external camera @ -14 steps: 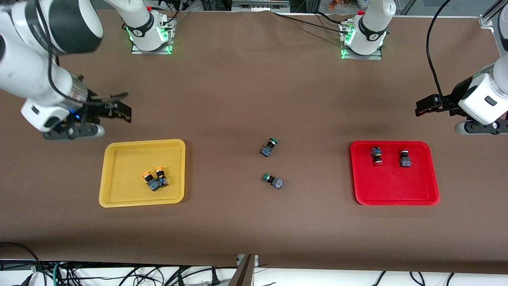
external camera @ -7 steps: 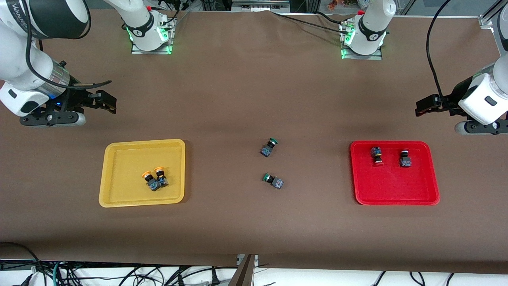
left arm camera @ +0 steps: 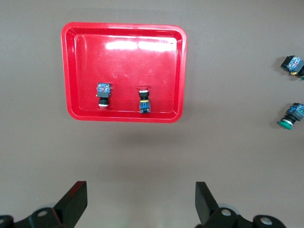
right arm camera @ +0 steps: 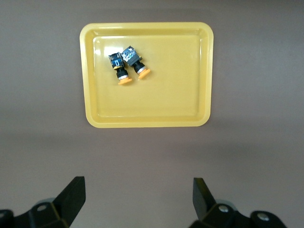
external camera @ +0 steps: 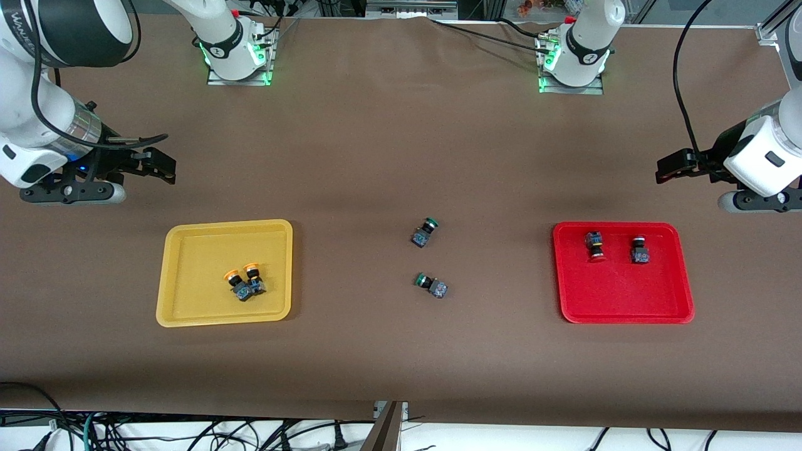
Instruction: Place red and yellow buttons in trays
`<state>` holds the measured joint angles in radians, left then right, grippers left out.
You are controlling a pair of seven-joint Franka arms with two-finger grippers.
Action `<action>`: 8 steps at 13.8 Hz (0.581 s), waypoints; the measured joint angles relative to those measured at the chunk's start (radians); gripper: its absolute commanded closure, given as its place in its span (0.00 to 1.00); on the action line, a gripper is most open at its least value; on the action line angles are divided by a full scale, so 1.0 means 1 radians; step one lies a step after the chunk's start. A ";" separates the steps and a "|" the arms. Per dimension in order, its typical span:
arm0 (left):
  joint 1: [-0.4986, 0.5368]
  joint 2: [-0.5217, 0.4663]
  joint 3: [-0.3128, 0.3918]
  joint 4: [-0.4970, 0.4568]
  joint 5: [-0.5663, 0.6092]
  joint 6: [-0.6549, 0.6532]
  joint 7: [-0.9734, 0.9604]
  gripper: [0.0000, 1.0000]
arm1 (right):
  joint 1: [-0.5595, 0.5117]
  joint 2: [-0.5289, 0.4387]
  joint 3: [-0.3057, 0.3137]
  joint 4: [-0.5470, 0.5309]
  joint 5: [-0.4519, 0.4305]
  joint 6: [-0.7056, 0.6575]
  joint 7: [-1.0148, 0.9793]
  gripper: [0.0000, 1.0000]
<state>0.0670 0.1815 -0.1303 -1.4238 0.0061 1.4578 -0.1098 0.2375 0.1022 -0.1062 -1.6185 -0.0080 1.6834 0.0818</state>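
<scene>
Two yellow-capped buttons [external camera: 245,282] lie side by side in the yellow tray [external camera: 188,313]; they also show in the right wrist view [right arm camera: 127,65] in that tray [right arm camera: 190,118]. Two red-capped buttons [external camera: 595,245] [external camera: 639,249] lie in the red tray [external camera: 626,307]; the left wrist view shows them [left arm camera: 103,94] [left arm camera: 144,100] in that tray [left arm camera: 76,71]. My right gripper [external camera: 164,164] is open and empty, up over bare table beside the yellow tray. My left gripper [external camera: 667,168] is open and empty, up over bare table beside the red tray.
Two green-capped switches [external camera: 424,232] [external camera: 432,285] lie on the brown table between the trays; they show at the edge of the left wrist view [left arm camera: 290,115]. The arm bases [external camera: 235,50] [external camera: 573,56] stand at the table's back edge.
My right arm has pulled up and away from the yellow tray toward its end of the table. The left arm and all buttons have not moved.
</scene>
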 measured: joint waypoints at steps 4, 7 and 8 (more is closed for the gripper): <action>0.000 0.000 0.000 0.000 0.000 0.000 0.000 0.00 | 0.000 0.000 0.000 0.034 0.000 0.000 0.000 0.00; 0.000 0.003 0.000 0.000 0.000 0.000 0.000 0.00 | 0.001 0.001 0.002 0.051 0.000 -0.002 0.000 0.00; 0.000 0.006 0.000 0.000 0.000 0.000 0.000 0.00 | 0.001 0.001 0.002 0.051 0.000 -0.005 0.000 0.00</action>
<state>0.0670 0.1870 -0.1303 -1.4237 0.0061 1.4578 -0.1099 0.2383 0.1031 -0.1045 -1.5672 -0.0083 1.6787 0.0816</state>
